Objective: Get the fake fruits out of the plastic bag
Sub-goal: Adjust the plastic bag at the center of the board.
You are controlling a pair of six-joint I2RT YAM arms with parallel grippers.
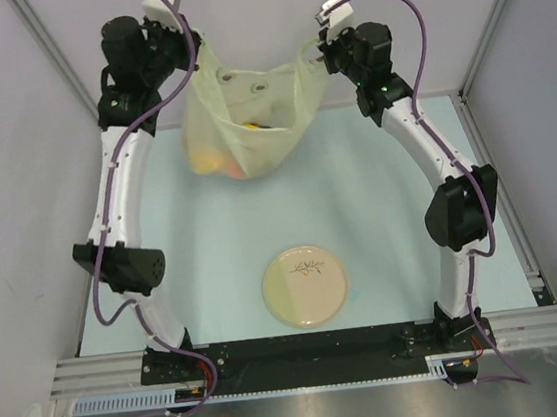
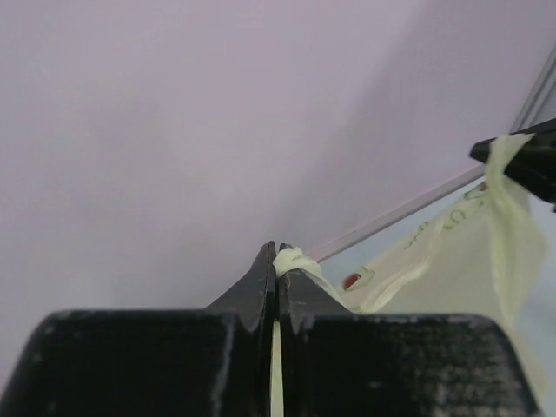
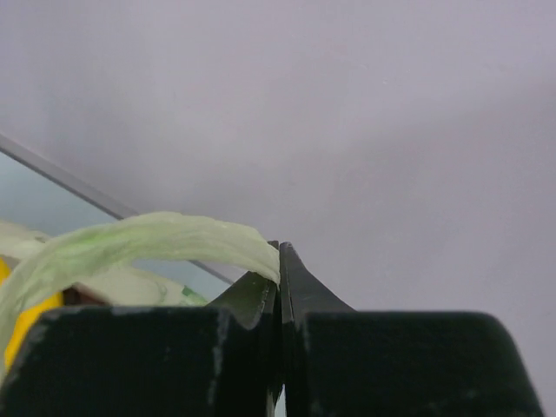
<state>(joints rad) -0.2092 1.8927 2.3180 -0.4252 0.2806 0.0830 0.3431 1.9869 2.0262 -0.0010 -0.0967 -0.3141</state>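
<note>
On the left, the left hand is pinched tight on one twisted handle of the thin, crinkly, translucent pale-yellow plastic bag; its wrist view shows the jaws closed with a knot of film squeezed out between the tips. The plastic bag hangs between the two arms at the far end of the pale blue tabletop, mouth upward and stretched open from side to side, its belly sagging down towards the tabletop. The small glossy toy fruits lie heaped in that belly, showing orange and yellow through the film. They sit below both hands and more to the left side, so the left arm looks the nearer one. On the right, the right hand is likewise clamped shut on the other handle, a band of film running into its tips. As I judge it, the fruits can only come out upward through the mouth or by tipping the bag over. The round beige plate sits well apart, near the arm bases.
</note>
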